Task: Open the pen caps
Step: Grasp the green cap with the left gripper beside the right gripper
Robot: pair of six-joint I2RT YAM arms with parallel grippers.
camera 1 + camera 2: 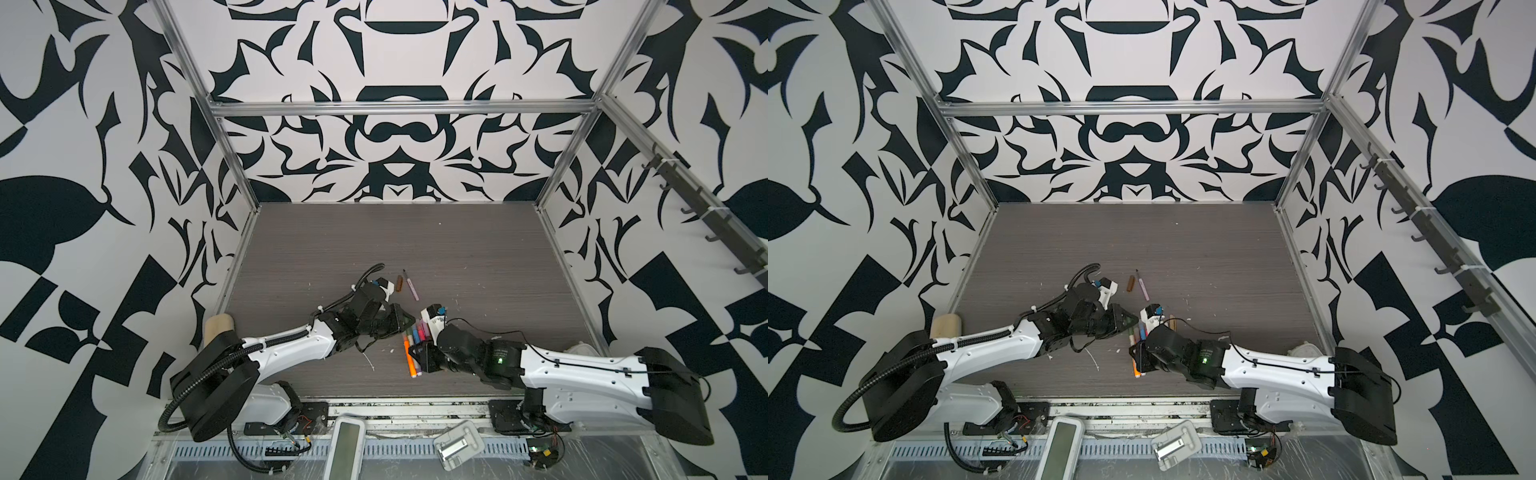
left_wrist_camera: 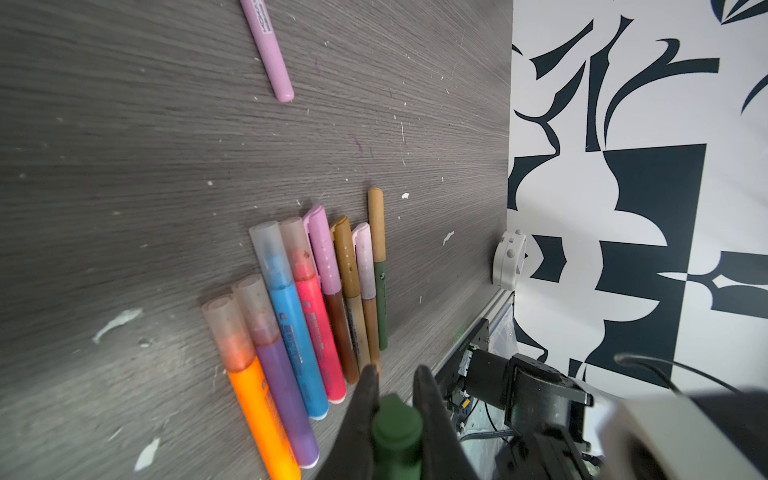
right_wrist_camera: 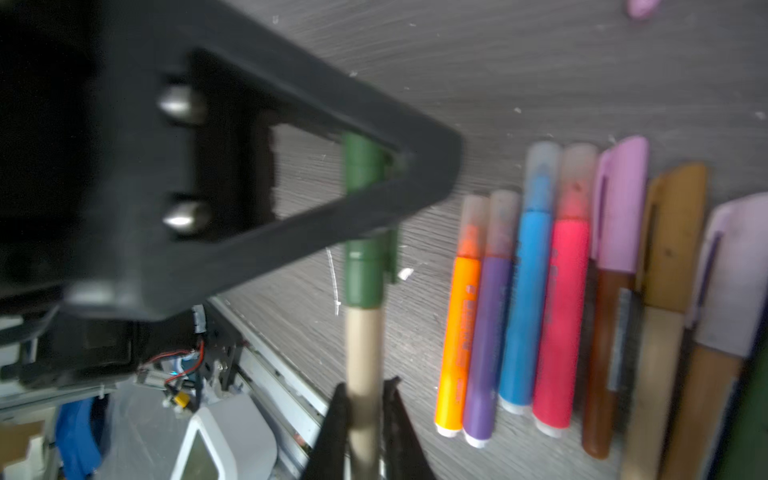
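Left hand (image 1: 409, 321) meets the right hand (image 1: 412, 352) over the bench (image 1: 457, 249) in a top view. Left wrist view: it is clamped on the olive pen cap (image 2: 397, 428). Right wrist view: right hand pinches the tan pen (image 3: 363, 345), cap on, beside a row of capped pens (image 3: 536, 270).

One pen (image 3: 365, 353) with a tan body and a green cap (image 3: 362, 266) is held up over the counter (image 1: 457, 257), cap still on. The left end effector (image 2: 397, 374) pinches the cap, and the right end effector (image 3: 365, 386) pinches the body. Eight more pens (image 2: 297, 345) lie side by side, all capped, four with see-through caps (image 2: 270, 249). Farther back lies a lilac pen (image 1: 413, 289) with its tip bare, and a brown cap (image 1: 400, 284) lies near it.
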